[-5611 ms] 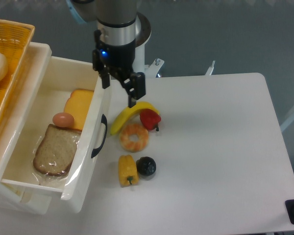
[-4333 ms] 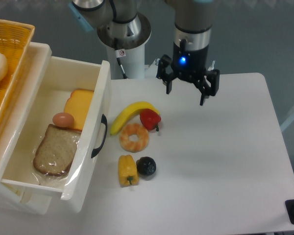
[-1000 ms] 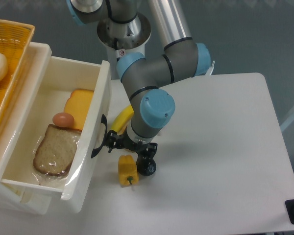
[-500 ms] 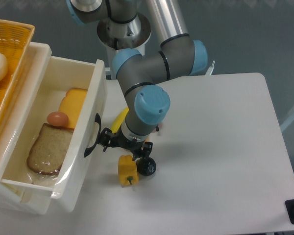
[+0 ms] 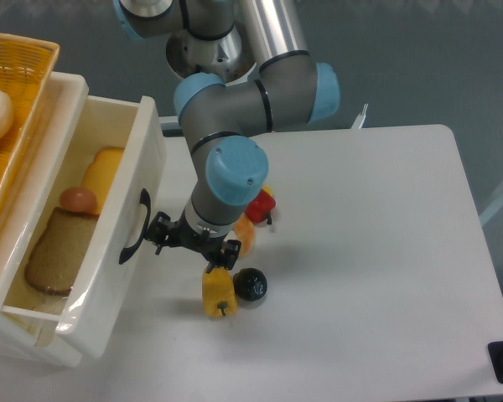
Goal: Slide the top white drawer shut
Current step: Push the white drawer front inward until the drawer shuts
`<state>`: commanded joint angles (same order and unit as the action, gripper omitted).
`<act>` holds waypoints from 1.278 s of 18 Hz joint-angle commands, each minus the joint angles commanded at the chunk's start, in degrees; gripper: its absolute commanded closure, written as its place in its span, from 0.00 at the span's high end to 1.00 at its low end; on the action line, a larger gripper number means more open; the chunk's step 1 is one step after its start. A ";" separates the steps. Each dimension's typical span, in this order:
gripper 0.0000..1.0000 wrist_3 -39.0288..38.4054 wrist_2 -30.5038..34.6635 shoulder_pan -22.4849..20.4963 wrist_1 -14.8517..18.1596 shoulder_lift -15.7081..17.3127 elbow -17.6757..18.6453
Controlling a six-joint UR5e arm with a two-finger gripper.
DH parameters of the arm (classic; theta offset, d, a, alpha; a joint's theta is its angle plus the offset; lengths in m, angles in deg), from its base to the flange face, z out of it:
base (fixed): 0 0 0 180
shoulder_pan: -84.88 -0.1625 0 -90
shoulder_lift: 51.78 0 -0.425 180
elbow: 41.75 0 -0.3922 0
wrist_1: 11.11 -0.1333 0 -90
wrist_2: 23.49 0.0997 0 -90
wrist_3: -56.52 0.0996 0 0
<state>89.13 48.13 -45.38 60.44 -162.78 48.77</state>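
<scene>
You see the top drawer (image 5: pixel 109 243) at the left edge of the desk (image 5: pixel 377 276), part-way open, its white front facing right with the black curved handle (image 5: pixel 134 239) on it. Inside lie a slice of bread (image 5: pixel 54 251), an egg (image 5: pixel 78 198) and an orange cheese slice (image 5: pixel 101 172). An orange basket (image 5: pixel 12 100) sits above the drawer at upper left.

The arm (image 5: pixel 243 109) bends down from the top and its gripper (image 5: pixel 193 244) sits low, just right of the drawer front, close to the handle. You cannot tell from this view whether it touches the front. The jaws look spread apart, one finger toward the handle and one above the yellow pepper (image 5: pixel 218 293), with nothing between them.

Beside the pepper, touching or nearly so, lies a dark round fruit (image 5: pixel 251 285). A red pepper (image 5: pixel 260 205) shows just right of the wrist, and part of an orange ring-shaped item (image 5: pixel 245 239) peeks out below it, mostly hidden by the arm.
</scene>
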 joint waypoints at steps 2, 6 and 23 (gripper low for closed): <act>1.00 0.09 0.09 0.97 -0.17 0.00 0.00; 1.00 0.26 0.18 2.64 -0.70 0.09 -0.17; 1.00 0.79 0.18 5.37 -1.05 -0.17 -1.49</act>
<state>89.92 48.31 -40.01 59.38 -162.96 47.28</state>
